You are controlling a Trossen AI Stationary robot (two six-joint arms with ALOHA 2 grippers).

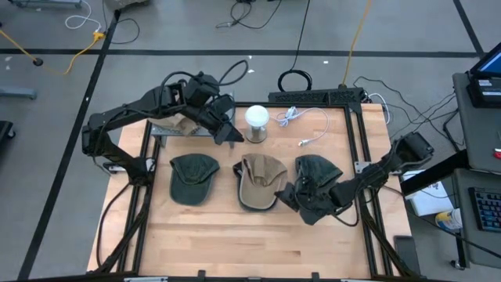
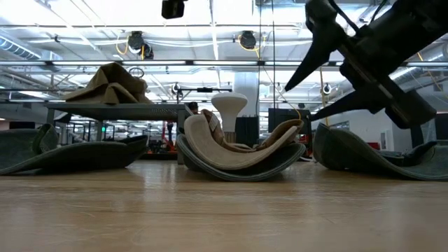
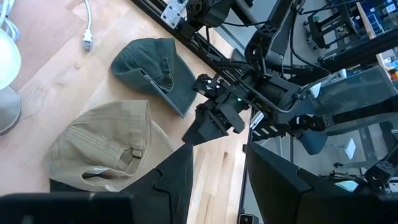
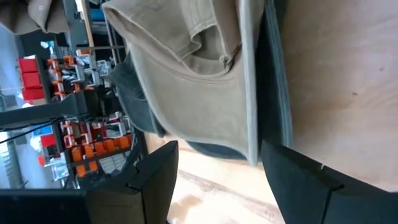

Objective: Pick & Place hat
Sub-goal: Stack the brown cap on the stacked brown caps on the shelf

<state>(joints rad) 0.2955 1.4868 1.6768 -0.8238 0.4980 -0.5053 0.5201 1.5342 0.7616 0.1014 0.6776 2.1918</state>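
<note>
Three caps lie in a row on the wooden table: a dark green one on the left (image 1: 192, 178), a tan one in the middle (image 1: 261, 182) and a dark green one on the right (image 1: 317, 174). In the low view the tan cap (image 2: 231, 140) rests upside down inside a darker cap. My right gripper (image 1: 286, 193) is open just right of the tan cap, its fingers pointing at it; the tan cap (image 4: 199, 68) fills the right wrist view ahead of the fingers. My left gripper (image 1: 232, 138) hovers open over the table's far part, beyond the tan cap (image 3: 106, 149).
A low rack (image 1: 182, 129) at the far left carries another tan hat (image 2: 108, 85). A white round-headed stand (image 1: 257, 122) is at the far middle, with a white cable (image 1: 309, 127) beside it. The near half of the table (image 1: 250, 243) is bare wood.
</note>
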